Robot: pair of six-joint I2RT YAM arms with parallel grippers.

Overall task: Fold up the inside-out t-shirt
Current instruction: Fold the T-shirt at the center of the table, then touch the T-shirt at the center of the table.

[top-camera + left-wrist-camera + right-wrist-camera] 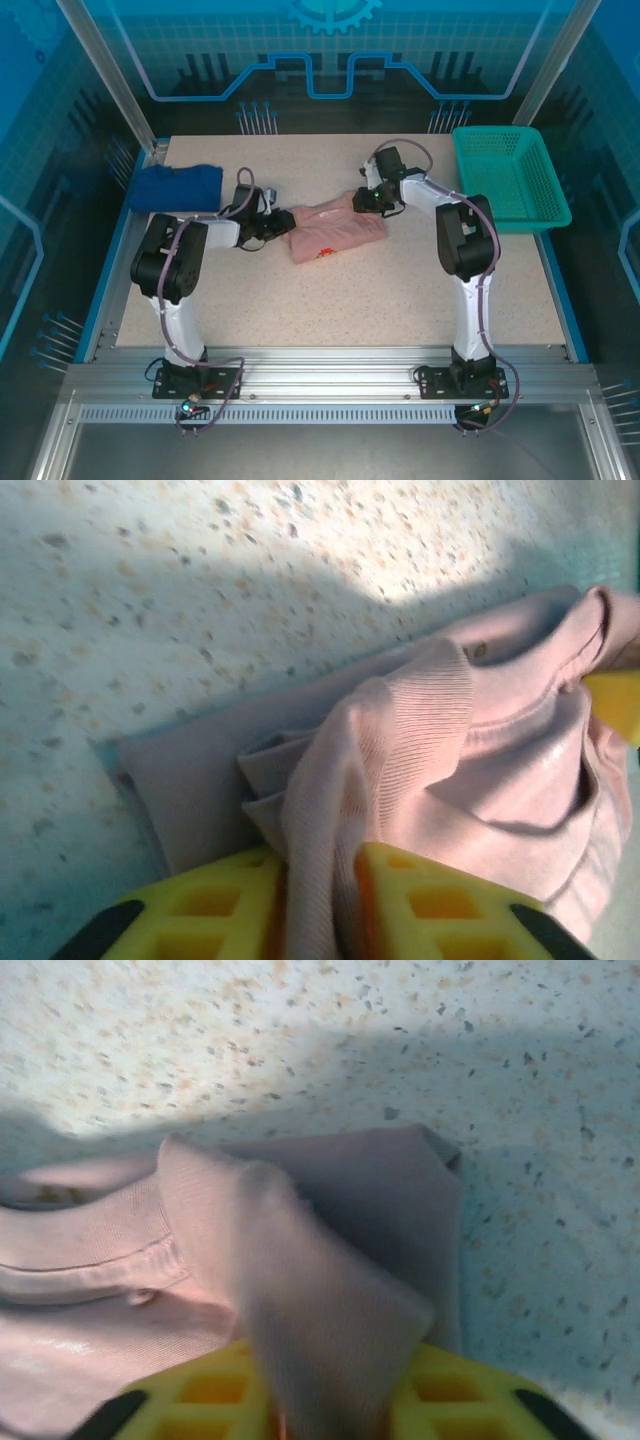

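**Operator:** Where is the shirt sitting?

**Spotter:** Your inside-out t-shirt (335,232) lies bunched in a rough slab at the middle of the speckled table (350,310). It slants from near-left to far-right. Its small orange-red mark (325,254) faces up, close to the near edge of the fabric.

**Operator:** And my left side?

**Spotter:** Your left gripper (278,222) is down at the shirt's left end. From the left wrist camera you see a raised ridge of pink fabric running between the two yellow fingers (430,905) and touching both. The ribbed collar (420,710) is draped just beyond them. The fingers stand a little apart, but I cannot tell whether they squeeze that ridge or merely flank it.

**Operator:** The right?

**Spotter:** Your right gripper (372,203) is at the shirt's far right corner. In the right wrist view a soft, blurred fold fills the gap between its fingers, above a flat layer spread on the table. Again I cannot tell you whether it is pinched or loose.

**Operator:** Anything else nearby?

**Spotter:** You have a dark blue cloth (178,186) at the far left corner of the table and a green basket (505,175) at the far right. Both are well apart from the shirt.
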